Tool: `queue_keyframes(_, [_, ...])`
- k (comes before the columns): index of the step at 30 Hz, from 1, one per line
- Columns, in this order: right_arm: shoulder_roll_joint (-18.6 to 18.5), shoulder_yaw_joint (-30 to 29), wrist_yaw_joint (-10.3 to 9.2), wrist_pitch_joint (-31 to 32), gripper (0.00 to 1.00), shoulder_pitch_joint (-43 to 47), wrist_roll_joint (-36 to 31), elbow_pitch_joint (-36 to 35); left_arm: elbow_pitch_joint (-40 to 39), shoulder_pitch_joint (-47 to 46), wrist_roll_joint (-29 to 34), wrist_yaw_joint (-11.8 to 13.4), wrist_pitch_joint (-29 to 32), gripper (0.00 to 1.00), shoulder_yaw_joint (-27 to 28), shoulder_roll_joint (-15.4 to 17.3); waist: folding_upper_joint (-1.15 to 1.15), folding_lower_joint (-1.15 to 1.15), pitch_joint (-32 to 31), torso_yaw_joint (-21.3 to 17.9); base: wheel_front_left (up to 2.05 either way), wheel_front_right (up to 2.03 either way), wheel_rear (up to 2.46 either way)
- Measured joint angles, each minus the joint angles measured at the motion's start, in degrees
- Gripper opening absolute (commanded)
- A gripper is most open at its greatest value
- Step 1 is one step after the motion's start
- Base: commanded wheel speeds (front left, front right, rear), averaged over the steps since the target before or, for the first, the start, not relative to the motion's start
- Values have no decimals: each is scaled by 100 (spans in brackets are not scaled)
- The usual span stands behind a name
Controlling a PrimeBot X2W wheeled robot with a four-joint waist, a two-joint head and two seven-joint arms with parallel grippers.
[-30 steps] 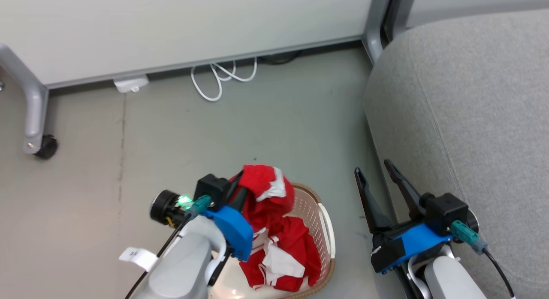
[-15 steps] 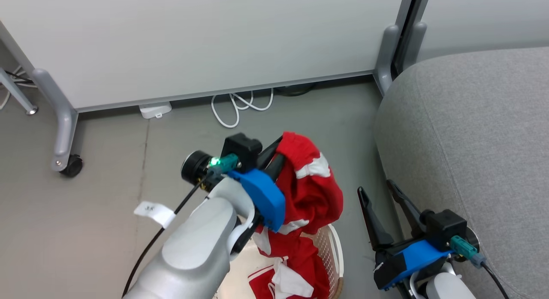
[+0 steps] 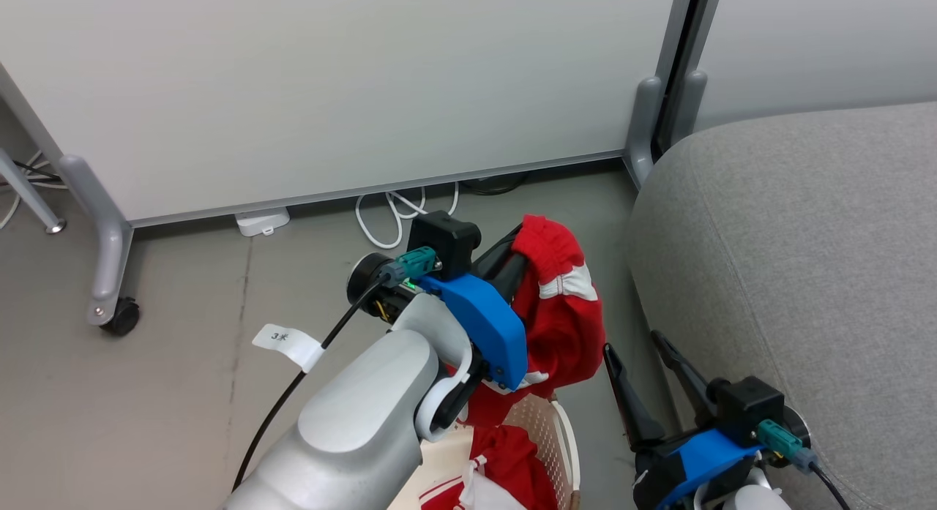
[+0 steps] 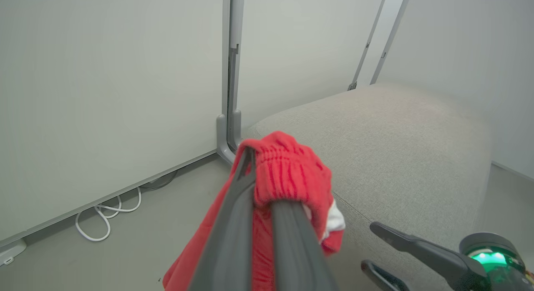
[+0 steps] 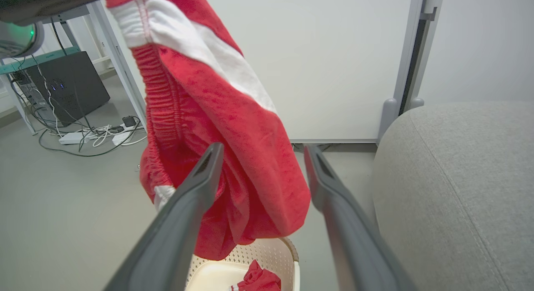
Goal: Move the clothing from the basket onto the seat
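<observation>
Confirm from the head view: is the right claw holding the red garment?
No, the right claw stands open and empty beside the red garment, which hangs from the shut left claw.

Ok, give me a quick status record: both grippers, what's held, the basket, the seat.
left gripper: shut on the held garment, raised above the basket
held garment: red with a white stripe, hanging from the fingers beside the seat's edge
right gripper: open, empty, between basket and seat
basket: on the floor, below the left arm
other clothing: red and white, lying inside the basket
seat: grey sofa, no clothing on the part in view
</observation>
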Motion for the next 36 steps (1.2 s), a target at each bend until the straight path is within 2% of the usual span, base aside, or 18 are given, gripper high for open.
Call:
queue_keyframes(9, [1,93,0,68,100,73,2,-40,-2,-194,-392,176,-29,0,-421,0,0,0,-123,-125,0,0,0])
queue_keyframes(10, [1,96,0,74,100,87,7,-46,5,-207,-431,189,-36,1,-458,0,0,1,-130,-136,0,0,0])
queue_keyframes(11, [1,96,0,77,100,98,8,-51,15,-210,-466,199,-54,6,-495,0,0,1,-136,-146,0,0,0])
queue_keyframes(15, [0,82,0,82,100,104,9,-70,73,-249,-573,209,-100,4,-627,0,0,1,-138,-157,0,0,0])
queue_keyframes(16, [1,79,0,85,100,108,9,-76,79,-274,-591,220,-110,0,-658,0,0,1,-137,-156,0,0,0])
queue_keyframes(27, [1,124,0,176,100,60,2,-63,169,-412,-838,252,-205,0,-966,0,0,1,-86,-95,0,0,0])
queue_keyframes(36, [0,281,0,438,100,-620,-259,500,205,-553,-992,258,-255,0,-1170,0,0,1,-18,-71,0,0,0])
